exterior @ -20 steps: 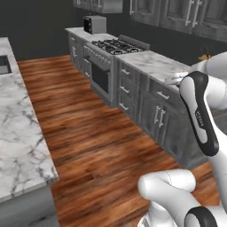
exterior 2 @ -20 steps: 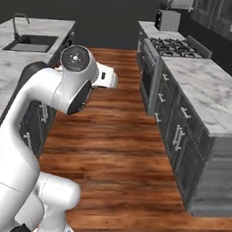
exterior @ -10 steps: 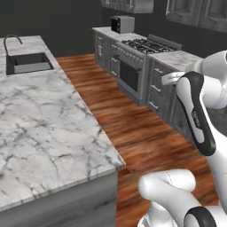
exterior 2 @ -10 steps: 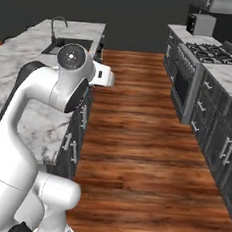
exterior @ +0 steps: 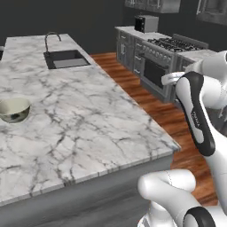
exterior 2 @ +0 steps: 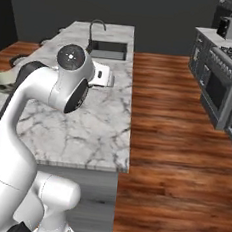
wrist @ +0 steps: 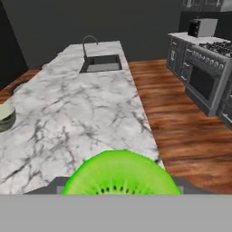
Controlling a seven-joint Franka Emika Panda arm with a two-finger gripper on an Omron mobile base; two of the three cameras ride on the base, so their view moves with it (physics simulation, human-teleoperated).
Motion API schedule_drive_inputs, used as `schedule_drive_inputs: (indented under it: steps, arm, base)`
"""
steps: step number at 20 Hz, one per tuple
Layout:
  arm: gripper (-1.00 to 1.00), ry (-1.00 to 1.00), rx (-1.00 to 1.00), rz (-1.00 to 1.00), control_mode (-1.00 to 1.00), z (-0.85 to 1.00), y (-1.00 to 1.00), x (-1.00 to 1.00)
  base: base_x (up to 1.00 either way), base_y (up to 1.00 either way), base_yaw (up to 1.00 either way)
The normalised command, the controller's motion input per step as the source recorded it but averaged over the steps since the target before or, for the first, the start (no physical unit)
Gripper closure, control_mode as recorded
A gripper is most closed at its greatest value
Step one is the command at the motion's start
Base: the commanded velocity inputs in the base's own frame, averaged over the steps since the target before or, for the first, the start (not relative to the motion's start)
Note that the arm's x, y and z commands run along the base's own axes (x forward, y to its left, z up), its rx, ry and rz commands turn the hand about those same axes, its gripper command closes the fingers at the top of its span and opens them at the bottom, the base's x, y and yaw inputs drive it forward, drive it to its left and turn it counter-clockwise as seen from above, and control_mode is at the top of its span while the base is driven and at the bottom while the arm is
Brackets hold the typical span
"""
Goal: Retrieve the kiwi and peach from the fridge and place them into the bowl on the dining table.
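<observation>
Hand view shows the kiwi [wrist: 120, 174] right at the camera, so I judge the gripper is closed on it, though its fingertips are hidden. The step is carrying the kiwi to the bowl [exterior: 14, 109], which stands on the dining table [exterior: 84, 119] far to the left. Next the arm must reach over the bowl before it lets go.

White Franka arm, dark joints, rendered finish

Arm [exterior 2: 27, 114] glossy white, built of rounded tubular links swelling into bulbous housings. Black bands mark the joints; one long black strip runs down the side of a link [exterior: 197, 117], with small pale lettering on it, too small to read. A round dark joint cap [exterior 2: 72, 57] faces outward, ringed in grey, with a small pale mark at its centre. Flat white flange [exterior 2: 102, 76] with grey edging projects beyond the cap. Base housings [exterior: 170, 188] smooth, white, rounded. No cables or screws discernible
</observation>
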Motion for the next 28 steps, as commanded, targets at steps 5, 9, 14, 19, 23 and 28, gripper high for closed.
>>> schedule_drive_inputs:
  steps: [5, 9, 14, 19, 23, 28]
  arm:
    - [1.00, 0.00, 0.00, 0.00, 1.00, 0.00, 0.00, 0.00]
    - [1.00, 0.00, 0.00, 0.00, 1.00, 0.00, 0.00, 0.00]
    - [1.00, 0.00, 0.00, 0.00, 1.00, 0.00, 0.00, 0.00]
    - [1.00, 0.00, 0.00, 0.00, 1.00, 0.00, 0.00, 0.00]
    - [1.00, 0.00, 0.00, 0.00, 1.00, 0.00, 0.00, 0.00]
    - [1.00, 0.00, 0.00, 0.00, 1.00, 0.00, 0.00, 0.00]
  base:
    - [0.00, 1.00, 0.09]
    - [0.00, 1.00, 0.07]
    - [0.00, 1.00, 0.05]
    - [0.01, 1.00, 0.04]
    - [0.02, 1.00, 0.03]
    - [0.12, 1.00, 0.02]
